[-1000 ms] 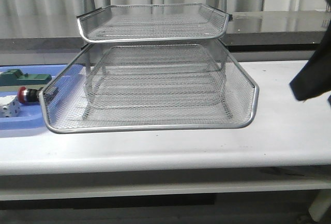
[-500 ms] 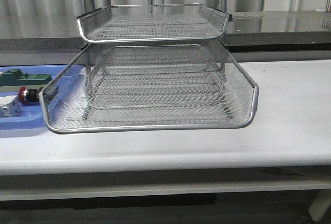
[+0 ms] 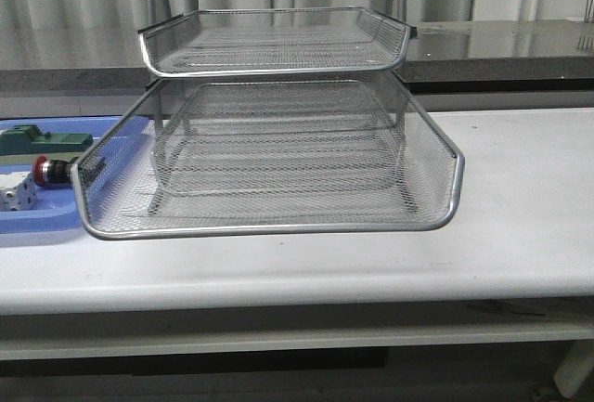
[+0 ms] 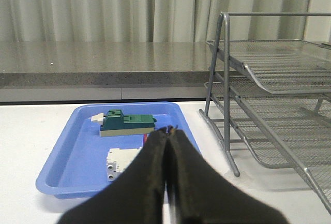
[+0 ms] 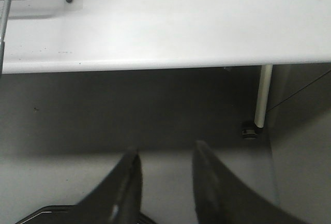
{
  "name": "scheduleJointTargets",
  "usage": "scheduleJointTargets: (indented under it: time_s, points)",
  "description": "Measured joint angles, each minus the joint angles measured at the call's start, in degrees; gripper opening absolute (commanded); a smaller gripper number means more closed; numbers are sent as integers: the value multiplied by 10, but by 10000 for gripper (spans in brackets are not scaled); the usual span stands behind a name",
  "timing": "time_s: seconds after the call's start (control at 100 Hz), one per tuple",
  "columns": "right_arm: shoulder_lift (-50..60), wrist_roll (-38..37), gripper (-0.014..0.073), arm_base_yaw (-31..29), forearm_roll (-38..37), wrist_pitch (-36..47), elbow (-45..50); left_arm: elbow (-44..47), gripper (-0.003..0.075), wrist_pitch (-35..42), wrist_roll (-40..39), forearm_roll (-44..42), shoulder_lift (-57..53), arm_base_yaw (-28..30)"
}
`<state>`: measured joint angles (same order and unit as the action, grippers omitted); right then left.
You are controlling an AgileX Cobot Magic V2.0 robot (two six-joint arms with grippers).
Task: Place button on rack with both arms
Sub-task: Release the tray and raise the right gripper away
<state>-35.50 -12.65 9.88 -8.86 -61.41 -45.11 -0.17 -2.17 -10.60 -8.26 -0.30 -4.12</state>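
Behind our white table (image 3: 520, 235) hangs a pale curtain, with a grey counter running under it. On the table stands the rack (image 3: 278, 142), two shiny wire shelves, and its lower shelf is pulled far out toward us.

What has changed? A second ago our right arm showed as a dark shape at the right edge of the front view. Now it is gone — neither arm shows there at all. We think this means the right arm has done its part, opening the shelf, and has backed off to make room.

Our right gripper (image 5: 164, 180) now hangs past the table edge, over the floor. Its fingers are spread a little, with nothing between them.

Our left gripper (image 4: 166, 146) has its fingers pressed tight together, holding nothing. It points at the blue tray (image 4: 67, 169) beside the rack.

The button (image 3: 52, 171) lies in that blue tray, at the left, red head and all, between a green block (image 4: 126, 122) and a white block (image 4: 121, 161). In the left wrist view the fingers hide nearly all of it; only a thin bit of red peeks out.

So the shelf looks ready, and the button is not yet picked up. Next — we guess — the left fingers must spread before they can take the button.
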Motion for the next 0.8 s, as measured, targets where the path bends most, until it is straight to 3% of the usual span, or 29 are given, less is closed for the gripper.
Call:
scheduleJointTargets:
  time_s: [0.09,0.8]
  points:
    - [0,-1,-76,0,0,0,0,0,-21,0,0,0,0,0]
    - [0,-4,-68,0,0,0,0,0,-21,0,0,0,0,0]
